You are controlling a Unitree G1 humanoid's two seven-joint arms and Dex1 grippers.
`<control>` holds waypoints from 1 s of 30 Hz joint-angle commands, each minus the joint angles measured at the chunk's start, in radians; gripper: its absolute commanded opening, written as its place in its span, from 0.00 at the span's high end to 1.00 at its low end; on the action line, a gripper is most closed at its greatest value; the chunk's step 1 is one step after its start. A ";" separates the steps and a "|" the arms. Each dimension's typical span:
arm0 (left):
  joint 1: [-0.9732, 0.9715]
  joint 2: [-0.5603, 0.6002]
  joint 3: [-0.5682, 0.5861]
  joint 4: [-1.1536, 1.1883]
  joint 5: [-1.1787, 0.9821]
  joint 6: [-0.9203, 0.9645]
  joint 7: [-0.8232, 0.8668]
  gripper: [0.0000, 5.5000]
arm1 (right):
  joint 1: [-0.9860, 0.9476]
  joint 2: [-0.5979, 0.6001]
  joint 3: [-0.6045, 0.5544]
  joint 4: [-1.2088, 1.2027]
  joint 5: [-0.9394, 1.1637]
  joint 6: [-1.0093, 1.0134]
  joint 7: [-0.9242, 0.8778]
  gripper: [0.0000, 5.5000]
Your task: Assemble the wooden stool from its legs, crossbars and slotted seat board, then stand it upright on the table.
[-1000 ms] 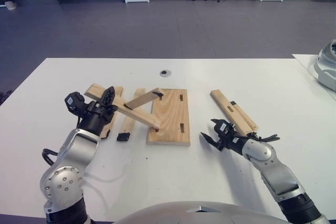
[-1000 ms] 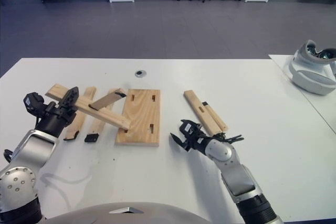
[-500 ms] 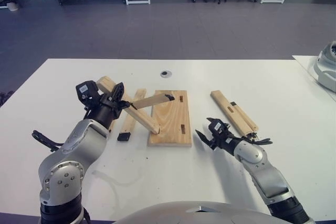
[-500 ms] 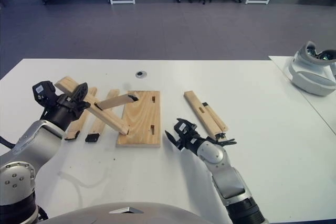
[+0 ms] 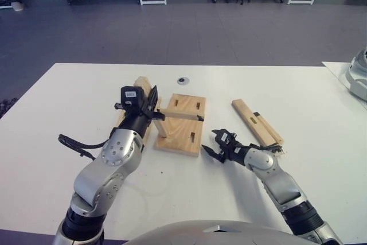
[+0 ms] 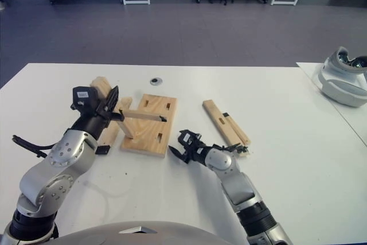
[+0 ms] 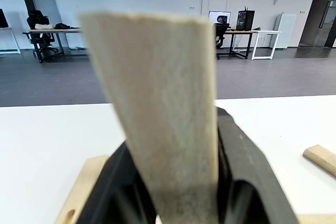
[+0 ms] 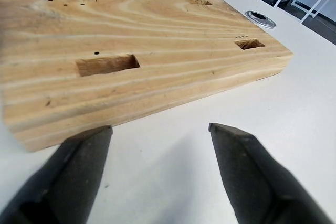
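1. Left eye view: left of centre, the left claw [image 5: 148,102] is gripping a leg [image 5: 161,127] with a crossbar [image 5: 182,116] jutting from it. The leg's lower end is resting on the board [image 5: 182,137] at mid-frame. The leg is leaning, so it is likely risking a miss of its slot, jamming or shoving the board aside.
2. Right eye view: the right claw [image 6: 181,146] is hovering open just beside the board's lower right corner, apart from it. With nothing bracing the board, a push is likely sending it sliding on the table [image 6: 298,159]. Spare legs [image 6: 226,121] are lying right of centre.
3. Left wrist view: the leg is sitting clamped between dark fingers [image 7: 247,182]; a grip near one end may be letting it twist.
4. Right wrist view: the fingers [image 8: 79,166] are standing spread; the nearest slot [image 8: 107,64] is lying empty.
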 commanded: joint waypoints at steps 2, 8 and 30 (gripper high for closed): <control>-0.036 -0.089 -0.075 0.109 0.030 0.015 -0.120 0.81 | 0.017 -0.039 -0.093 0.030 0.017 -0.010 -0.020 0.37; -0.178 -0.201 0.036 0.074 0.000 0.019 -0.150 0.73 | -0.023 -0.019 -0.139 0.073 0.016 -0.046 -0.046 0.37; -0.486 -0.091 0.443 -0.125 -0.526 0.296 -0.192 0.19 | -0.307 0.010 -0.340 0.282 0.040 -0.249 -0.206 0.37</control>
